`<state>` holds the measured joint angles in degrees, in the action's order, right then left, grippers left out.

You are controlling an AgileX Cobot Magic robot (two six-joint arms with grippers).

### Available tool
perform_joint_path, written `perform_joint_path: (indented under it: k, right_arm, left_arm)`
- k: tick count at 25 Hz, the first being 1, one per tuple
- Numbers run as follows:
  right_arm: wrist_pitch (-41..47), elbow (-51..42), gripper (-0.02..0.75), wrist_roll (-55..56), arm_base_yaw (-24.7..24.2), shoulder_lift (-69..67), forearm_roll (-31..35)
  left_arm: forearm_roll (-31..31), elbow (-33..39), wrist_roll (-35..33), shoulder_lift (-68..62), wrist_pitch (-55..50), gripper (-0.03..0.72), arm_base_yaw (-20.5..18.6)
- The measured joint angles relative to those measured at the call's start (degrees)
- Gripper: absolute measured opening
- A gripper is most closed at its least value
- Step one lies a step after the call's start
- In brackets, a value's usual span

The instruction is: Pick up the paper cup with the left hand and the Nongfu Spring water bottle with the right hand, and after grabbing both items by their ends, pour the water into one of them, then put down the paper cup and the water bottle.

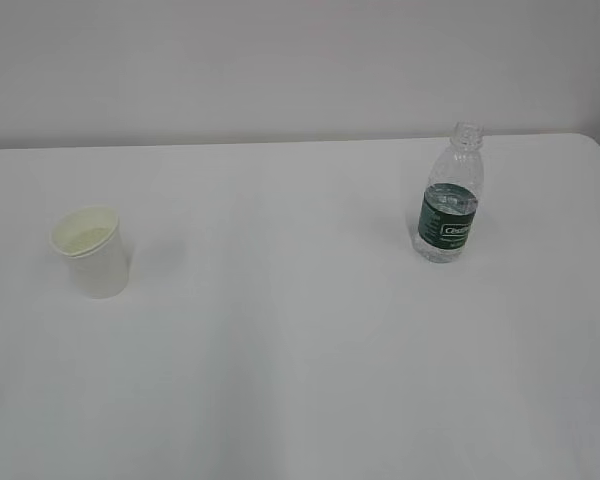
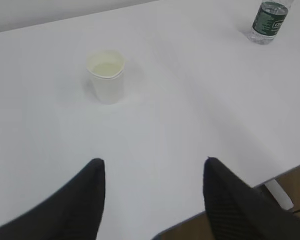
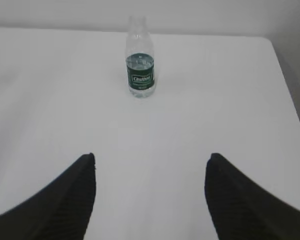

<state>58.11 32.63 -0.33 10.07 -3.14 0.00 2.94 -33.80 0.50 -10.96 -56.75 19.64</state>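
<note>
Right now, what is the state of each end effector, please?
Left end effector: open, holding nothing; the paper cup stands apart ahead of it.
Right end effector: open, holding nothing; the water bottle stands ahead, untouched.

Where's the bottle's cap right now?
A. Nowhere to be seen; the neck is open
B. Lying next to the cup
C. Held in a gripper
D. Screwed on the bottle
A. The bottle stands with a bare threaded neck, and no cap shows on the table or near the cup.
</note>
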Motion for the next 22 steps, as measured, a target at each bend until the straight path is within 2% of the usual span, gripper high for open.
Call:
perform_joint_path:
  k: [7,13,18,22]
  right_arm:
    - [7.10,0.14,0.520,-0.10,0.00,3.37,-1.33]
    - [9.78,0.21,0.520,-0.10,0.00,3.73,-2.20]
    - [9.92,0.49,0.520,-0.10,0.00,3.73,-5.45]
    - [9.92,0.49,0.520,-0.10,0.00,3.73,-6.81]
  left_arm:
    - [-1.35,-0.10,0.17,6.20,-5.60,0.421,0.00]
    - [-5.97,-0.10,6.58,8.50,-8.07,0.418,0.00]
    - [-10.59,-0.10,10.90,9.00,-9.64,0.416,0.00]
    - [-13.28,0.05,12.64,9.21,-9.99,0.409,0.00]
